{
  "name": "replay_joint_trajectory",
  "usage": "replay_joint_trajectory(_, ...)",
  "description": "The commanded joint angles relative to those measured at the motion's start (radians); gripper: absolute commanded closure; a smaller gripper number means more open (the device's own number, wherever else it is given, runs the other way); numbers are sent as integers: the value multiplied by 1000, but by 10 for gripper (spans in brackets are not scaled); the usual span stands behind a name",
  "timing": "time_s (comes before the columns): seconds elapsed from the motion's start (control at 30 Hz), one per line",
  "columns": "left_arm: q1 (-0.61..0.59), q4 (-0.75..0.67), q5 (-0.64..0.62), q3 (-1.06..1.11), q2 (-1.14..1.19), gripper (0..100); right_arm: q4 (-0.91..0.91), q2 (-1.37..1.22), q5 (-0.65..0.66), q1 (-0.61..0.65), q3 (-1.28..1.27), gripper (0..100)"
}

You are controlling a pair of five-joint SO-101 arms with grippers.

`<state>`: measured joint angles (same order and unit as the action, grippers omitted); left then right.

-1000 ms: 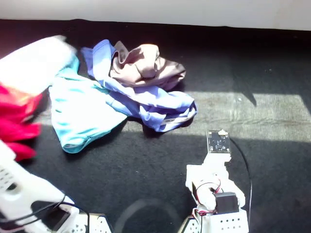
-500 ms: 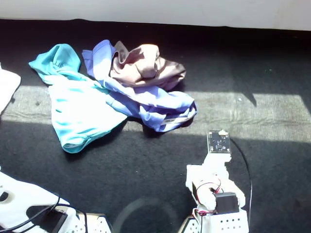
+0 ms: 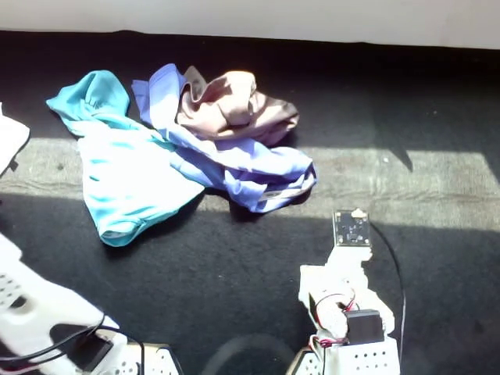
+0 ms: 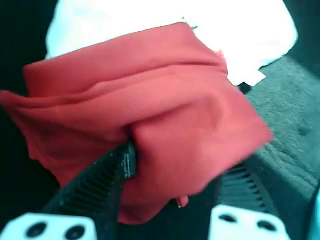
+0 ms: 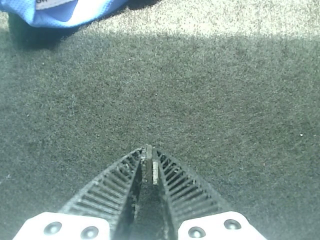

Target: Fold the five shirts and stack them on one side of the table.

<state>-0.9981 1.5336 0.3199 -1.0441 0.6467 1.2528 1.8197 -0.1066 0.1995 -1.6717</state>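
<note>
Releasing: left gripper [image 4: 180,167] is opening to let go of the red shirt [image 4: 150,100], with the cloth bunched between its fingers.
Just beyond: white shirt [image 4: 165,15] lies against the red one's far edge, by the left edge of the high view.
Right gripper [image 5: 149,161]: fingers pressed together over the dark table [image 3: 234,273], lower right.
Pile: turquoise shirt [image 3: 129,180], blue shirt [image 3: 242,168] and tan shirt [image 3: 234,105] lie crumpled and overlapping, upper left of centre.

Dark felt tabletop [image 3: 234,273], sunlit band [image 3: 414,187] across it, pale wall [image 3: 312,16] behind
</note>
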Motion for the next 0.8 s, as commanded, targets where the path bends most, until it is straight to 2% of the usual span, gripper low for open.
replay_joint_trajectory(0.0, 228, 186, -2, -128, -77, 730, -12, 2, -6, 5, -134, 991)
replay_joint_trajectory(0.13, 463, 227, -2, -124, -74, 730, -12, 2, -6, 5, -134, 991)
replay_joint_trajectory(0.27, 662, 227, -5, 8, -73, 730, -12, 2, -6, 5, -134, 991)
replay_joint_trajectory(0.33, 750, 227, -75, 87, -73, 727, -12, 2, -6, 5, -134, 991)
replay_joint_trajectory(0.43, 865, 209, -247, 228, -65, 726, -12, 2, -6, 5, -134, 991)
replay_joint_trajectory(0.67, 1015, 123, -543, 298, 50, 633, -12, 2, -6, 5, -134, 991)
replay_joint_trajectory(0.77, 1021, 57, -562, 302, 134, 626, -12, 2, -6, 5, -134, 991)
